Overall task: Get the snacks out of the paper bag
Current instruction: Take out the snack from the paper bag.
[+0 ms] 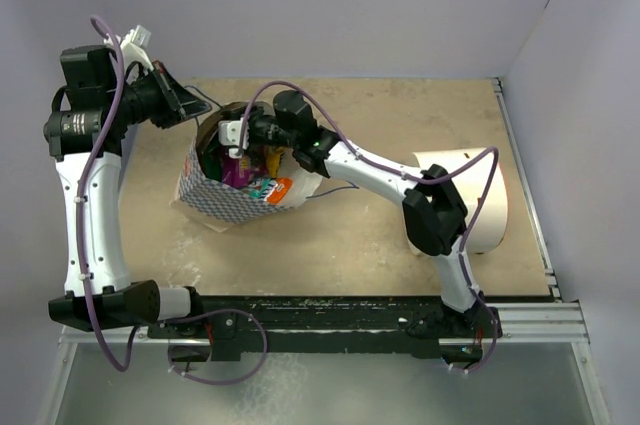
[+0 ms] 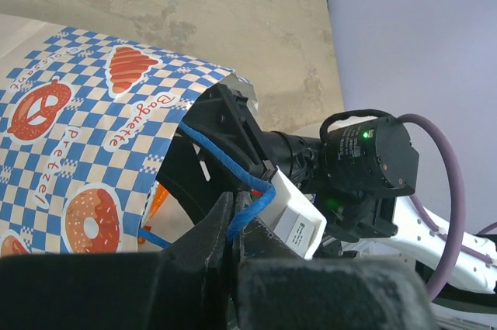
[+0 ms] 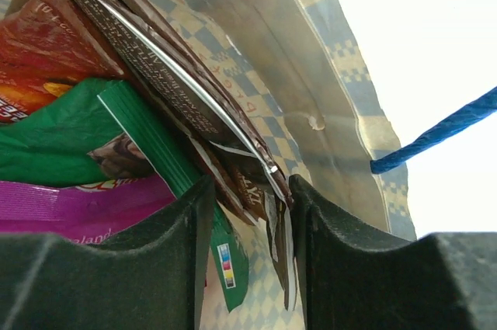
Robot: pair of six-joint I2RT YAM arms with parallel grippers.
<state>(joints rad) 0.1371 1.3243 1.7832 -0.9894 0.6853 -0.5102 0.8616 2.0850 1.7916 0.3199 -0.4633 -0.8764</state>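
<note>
The paper bag (image 1: 228, 195), white with blue checks and orange logos, stands upright on the table with its mouth facing up. My left gripper (image 1: 190, 105) is shut on its blue string handle (image 2: 247, 210) and holds the mouth up and open. My right gripper (image 1: 232, 148) reaches inside the bag. Its jaws (image 3: 245, 210) are open, with the edges of dark brown snack packets (image 3: 167, 85) between them. A green packet (image 3: 70, 140), a magenta one (image 3: 78, 210) and a red-orange one (image 3: 46, 50) lie to their left. The other handle (image 3: 435, 140) hangs at the right.
A plain white cylinder (image 1: 478, 200) lies on its side at the right of the table, beside my right arm's elbow. The table's rail (image 1: 350, 315) runs along the near edge. Walls close in the back and the right side.
</note>
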